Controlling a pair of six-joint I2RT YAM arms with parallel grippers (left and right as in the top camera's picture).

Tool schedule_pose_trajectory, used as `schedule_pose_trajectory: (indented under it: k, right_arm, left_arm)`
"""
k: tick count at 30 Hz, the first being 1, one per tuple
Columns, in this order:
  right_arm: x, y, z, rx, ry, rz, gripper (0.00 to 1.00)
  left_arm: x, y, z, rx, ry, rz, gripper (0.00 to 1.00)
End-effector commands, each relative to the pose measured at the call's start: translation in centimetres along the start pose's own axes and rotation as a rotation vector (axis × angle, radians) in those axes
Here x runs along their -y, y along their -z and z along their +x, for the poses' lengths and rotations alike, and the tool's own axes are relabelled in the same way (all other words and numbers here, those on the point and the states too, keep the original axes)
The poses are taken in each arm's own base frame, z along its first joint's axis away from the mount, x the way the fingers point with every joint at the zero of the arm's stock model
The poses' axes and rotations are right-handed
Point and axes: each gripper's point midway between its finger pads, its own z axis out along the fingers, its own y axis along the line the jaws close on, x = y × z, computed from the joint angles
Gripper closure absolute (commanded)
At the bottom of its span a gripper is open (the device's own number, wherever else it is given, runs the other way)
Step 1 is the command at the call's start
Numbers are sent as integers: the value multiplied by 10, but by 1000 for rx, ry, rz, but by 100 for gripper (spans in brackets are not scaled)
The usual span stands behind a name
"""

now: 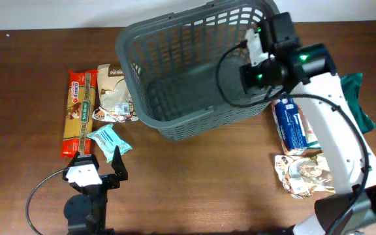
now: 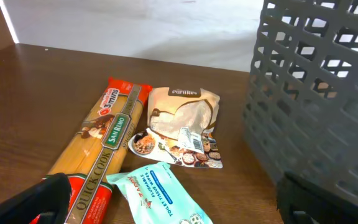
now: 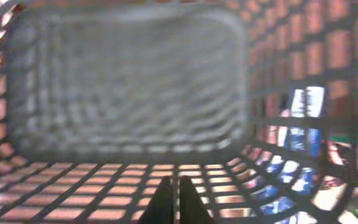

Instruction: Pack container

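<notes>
The container (image 1: 168, 124), a large dark grey lattice basket, sits tilted at the table's back centre and holds nothing. It also shows at the right of the left wrist view (image 2: 316, 93). My right gripper (image 1: 258, 47) is at its right rim. In the right wrist view its fingers (image 3: 179, 199) are shut on nothing. My left gripper (image 1: 99, 170) is open and empty, low at the front left. A teal wipes packet (image 1: 108, 141) lies just ahead of it, between its fingers in the left wrist view (image 2: 166, 196).
A long pasta packet (image 1: 78, 111) and a beige food pouch (image 1: 115, 93) lie left of the basket. A blue packet (image 1: 291, 124), a cream pouch (image 1: 302, 173) and a green bag (image 1: 358, 98) lie at the right, under my right arm.
</notes>
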Motion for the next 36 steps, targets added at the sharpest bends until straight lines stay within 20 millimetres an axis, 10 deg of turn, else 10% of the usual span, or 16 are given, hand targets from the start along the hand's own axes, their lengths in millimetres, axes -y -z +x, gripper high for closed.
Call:
schedule_pose_trajectory:
  k: [1, 11, 20, 36]
  right_arm:
    - [-24, 17, 2, 15, 24, -40, 97]
    - [-37, 24, 7, -9, 26, -61, 96]
    - [-35, 124, -42, 235, 24, -66, 96]
    - [70, 141, 14, 70, -238, 27, 96]
  left_arm:
    - [1, 0, 1, 3, 10, 7, 1]
    - [1, 0, 1, 3, 10, 7, 1]
    - [1, 0, 1, 3, 10, 7, 1]
    - [1, 0, 1, 3, 10, 7, 1]
